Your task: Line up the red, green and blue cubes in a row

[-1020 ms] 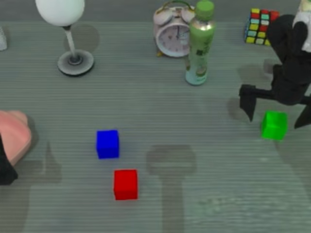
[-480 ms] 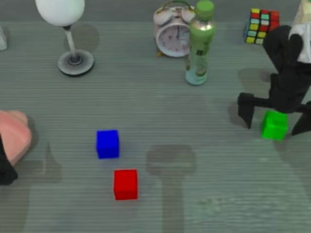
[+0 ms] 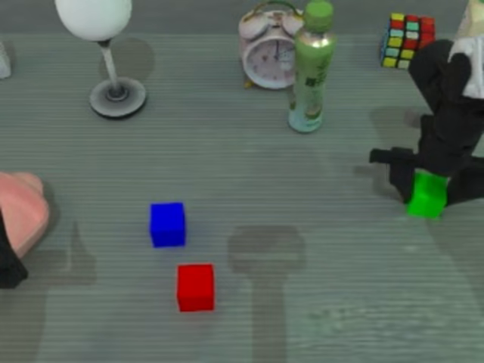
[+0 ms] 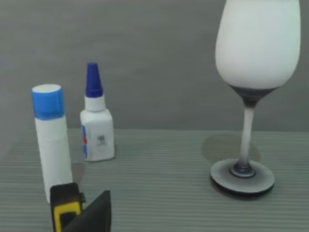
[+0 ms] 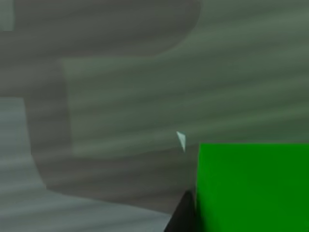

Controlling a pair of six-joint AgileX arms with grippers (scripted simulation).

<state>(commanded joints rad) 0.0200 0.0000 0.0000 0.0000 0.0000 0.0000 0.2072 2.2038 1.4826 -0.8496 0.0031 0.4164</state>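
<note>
The green cube [image 3: 426,198] lies at the table's right side, and my right gripper [image 3: 432,189] is down over it, shut on it with a dark finger on each side. In the right wrist view the green cube [image 5: 251,188] fills the corner, a fingertip [image 5: 183,217] against its side. The blue cube [image 3: 167,224] and the red cube [image 3: 195,286] lie apart at the left-centre, the red one nearer the front. My left gripper [image 3: 7,265] is parked at the left edge, open; one finger [image 4: 94,217] shows in its wrist view.
Along the back stand a white wine glass [image 3: 106,45], a pink alarm clock [image 3: 266,49], a green bottle [image 3: 311,68] and a multicoloured puzzle cube [image 3: 407,39]. A pink object [image 3: 21,208] lies at the left edge. A glue bottle [image 4: 98,128] and a blue-capped tube [image 4: 50,140] stand near the glass.
My right gripper has come down over the green cube and its fingers have closed in from wide apart to the cube's sides. The other cubes and the left arm have not moved.
</note>
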